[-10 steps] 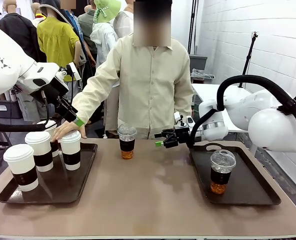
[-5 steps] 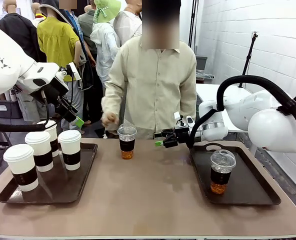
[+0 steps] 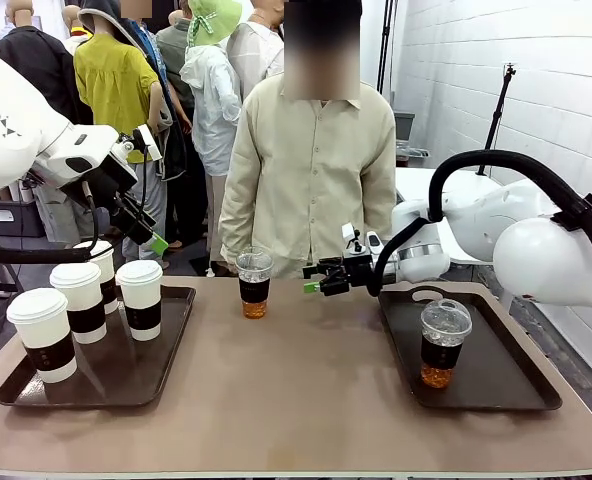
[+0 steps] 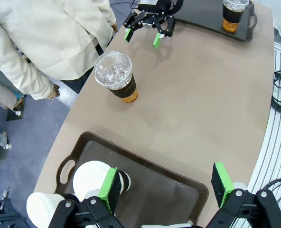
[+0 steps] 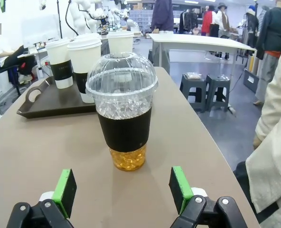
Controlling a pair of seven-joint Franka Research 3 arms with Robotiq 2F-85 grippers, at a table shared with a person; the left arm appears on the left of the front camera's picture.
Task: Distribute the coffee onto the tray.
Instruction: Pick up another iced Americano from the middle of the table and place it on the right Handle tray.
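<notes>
Right tray (image 3: pixel 501 385), dark moulded plastic with loop handles, holds one clear dome-lidded cup (image 3: pixel 444 343), amber drink, dark sleeve; left tray (image 3: pixel 126 380) carries four white paper cups (image 3: pixel 141 299), flat lids, brown sleeves; left gripper (image 4: pixel 166 183) hovers above them, fingers apart, holding nothing; step in hand looks like fetching the second iced cup (image 3: pixel 254 283), alone on the matte brown tabletop (image 3: pixel 306 400) near the far edge, between the trays; right gripper (image 3: pixel 316 286) just beside it, pads spread wide, level with the sleeve, not touching; next move likely: straddle the sleeve, close gently since thin plastic may flex; person (image 3: pixel 311 170) stands behind.
</notes>
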